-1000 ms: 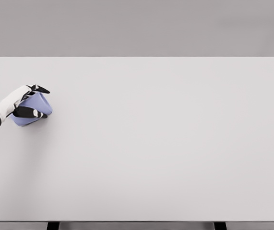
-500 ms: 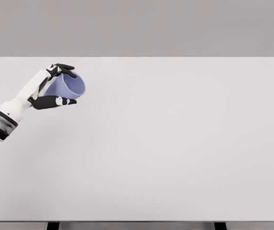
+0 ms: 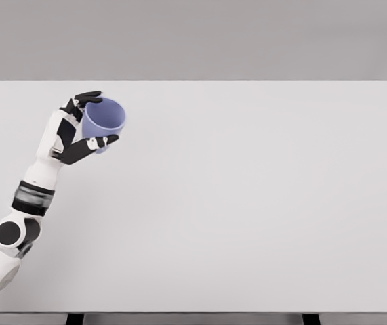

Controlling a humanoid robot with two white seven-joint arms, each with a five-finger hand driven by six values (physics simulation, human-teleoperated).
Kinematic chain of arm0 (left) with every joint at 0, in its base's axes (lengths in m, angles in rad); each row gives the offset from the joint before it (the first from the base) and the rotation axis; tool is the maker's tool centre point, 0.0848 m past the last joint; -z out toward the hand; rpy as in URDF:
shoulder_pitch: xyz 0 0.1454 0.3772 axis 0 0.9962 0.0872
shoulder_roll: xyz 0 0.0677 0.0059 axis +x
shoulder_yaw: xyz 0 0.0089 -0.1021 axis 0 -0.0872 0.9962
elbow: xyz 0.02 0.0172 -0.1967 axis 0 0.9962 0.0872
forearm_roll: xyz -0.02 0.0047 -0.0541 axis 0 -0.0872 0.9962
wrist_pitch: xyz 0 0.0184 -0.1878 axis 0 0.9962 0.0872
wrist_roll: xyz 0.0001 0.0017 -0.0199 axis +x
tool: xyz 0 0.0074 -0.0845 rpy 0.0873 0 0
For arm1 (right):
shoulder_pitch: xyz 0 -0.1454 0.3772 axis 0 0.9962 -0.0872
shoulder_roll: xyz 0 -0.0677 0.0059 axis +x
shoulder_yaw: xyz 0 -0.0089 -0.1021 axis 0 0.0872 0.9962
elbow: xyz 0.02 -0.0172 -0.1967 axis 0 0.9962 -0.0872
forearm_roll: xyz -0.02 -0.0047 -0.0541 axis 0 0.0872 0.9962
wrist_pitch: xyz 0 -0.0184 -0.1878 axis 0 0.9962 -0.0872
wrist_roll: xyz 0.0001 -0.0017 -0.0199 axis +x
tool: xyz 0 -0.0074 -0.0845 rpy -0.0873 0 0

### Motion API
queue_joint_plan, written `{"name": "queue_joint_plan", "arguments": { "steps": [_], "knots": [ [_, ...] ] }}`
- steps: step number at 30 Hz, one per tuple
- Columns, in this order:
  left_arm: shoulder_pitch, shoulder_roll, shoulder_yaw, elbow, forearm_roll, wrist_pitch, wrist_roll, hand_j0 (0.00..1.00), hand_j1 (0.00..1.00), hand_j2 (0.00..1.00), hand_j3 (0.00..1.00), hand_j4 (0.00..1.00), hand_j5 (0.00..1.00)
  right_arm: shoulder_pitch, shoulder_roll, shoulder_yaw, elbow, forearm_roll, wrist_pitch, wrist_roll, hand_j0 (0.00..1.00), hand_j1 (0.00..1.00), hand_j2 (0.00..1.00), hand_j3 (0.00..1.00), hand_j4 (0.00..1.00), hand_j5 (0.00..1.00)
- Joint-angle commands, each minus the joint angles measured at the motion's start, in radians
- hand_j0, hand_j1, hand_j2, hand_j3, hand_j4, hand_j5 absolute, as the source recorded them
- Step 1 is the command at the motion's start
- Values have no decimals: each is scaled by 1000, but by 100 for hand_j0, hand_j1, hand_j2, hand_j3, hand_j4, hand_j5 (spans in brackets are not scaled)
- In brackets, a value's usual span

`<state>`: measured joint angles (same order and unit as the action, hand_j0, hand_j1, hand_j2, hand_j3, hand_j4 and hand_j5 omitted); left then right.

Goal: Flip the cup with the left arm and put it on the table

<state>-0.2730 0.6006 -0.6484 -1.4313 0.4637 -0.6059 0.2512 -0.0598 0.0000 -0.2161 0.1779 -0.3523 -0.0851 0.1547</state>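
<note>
Far left, bottom corner: white shoulder and upper arm of the robot's left arm come in at the lower left edge, w/ a round black joint cap just above, then a grey-and-black banded lower-forearm section, forearm rising nearly straight up.

Left hand sits over the far-left part of the table, toward the back edge. Fingers curled round the cup, so the hand has hold of it: black-tipped fingers hook over the top of the cup's far side, thumb presses under its lower side from the front. Palm is behind/left of the cup.

Cup is pale blue-purple, smooth, no handle seen. It's held tilted, open mouth turned up and toward the camera, so the inside wall shows as a lighter bowl shape; base end points down-left into the hand. Whether the cup clears the table surface or touches it can't be told for sure from this view; no clear shadow under it.

Middle to right: plain light-grey tabletop, stretching to the right edge. Grey wall behind. Two dark table legs peek out at the bottom edge, one left of centre, one right.
</note>
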Motion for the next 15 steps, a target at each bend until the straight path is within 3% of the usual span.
{"name": "queue_joint_plan", "arguments": {
  "steps": [1,4,11,15],
  "knots": [
    [0,-45,-4,54,3,-5,60,60,60,60,60,60,60,0,0,1,0,1,-1,0,100,100,100,100,100,100],
    [3,-65,0,51,3,-5,69,58,58,58,58,58,58,0,0,1,0,-1,1,0,100,100,100,100,100,100],
    [11,-100,1,55,-3,-5,197,56,56,56,56,56,56,0,0,0,0,-1,1,0,100,100,100,100,100,100],
    [20,-107,29,32,-37,-5,206,56,56,56,56,56,56,0,0,0,0,-1,1,0,100,100,100,100,100,100]
  ]
}}
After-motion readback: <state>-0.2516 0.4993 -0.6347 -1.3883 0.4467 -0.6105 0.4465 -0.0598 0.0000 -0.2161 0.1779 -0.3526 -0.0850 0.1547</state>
